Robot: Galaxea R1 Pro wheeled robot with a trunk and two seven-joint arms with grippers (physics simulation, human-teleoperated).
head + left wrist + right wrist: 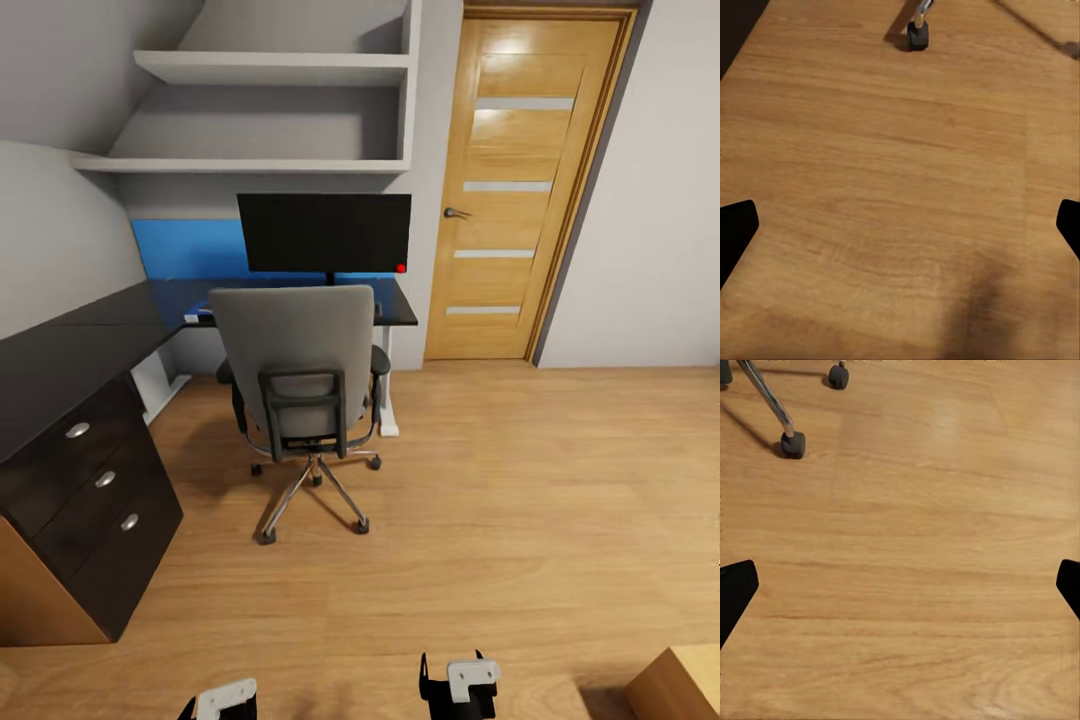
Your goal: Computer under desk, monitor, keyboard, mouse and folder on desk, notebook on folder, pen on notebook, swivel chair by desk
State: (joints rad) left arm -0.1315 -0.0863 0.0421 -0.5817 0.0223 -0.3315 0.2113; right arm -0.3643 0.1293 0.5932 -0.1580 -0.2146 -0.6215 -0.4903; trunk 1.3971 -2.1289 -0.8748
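Observation:
The monitor (pixel 325 232), black with a red dot at its lower corner, stands on the black desk (pixel 80 340) in front of the blue back panel. The grey swivel chair (pixel 295 365) faces the desk with its back to me and hides its own seat. The folder, keyboard, mouse, notebook, pen and computer are out of view. A small pale item (pixel 195 317) lies on the desk left of the chair; I cannot tell what it is. My left gripper (pixel 222 702) (pixel 900 232) and right gripper (pixel 458 688) (pixel 900 592) hang low over the wooden floor, both open and empty.
The black drawer pedestal (pixel 90 490) stands at the near left. A wooden door (pixel 520 190) is right of the desk, with wall shelves (pixel 270 68) above the desk. A light wooden cabinet corner (pixel 680 685) sits at the near right. Chair casters (pixel 917 36) (pixel 793 444) rest on the floor ahead.

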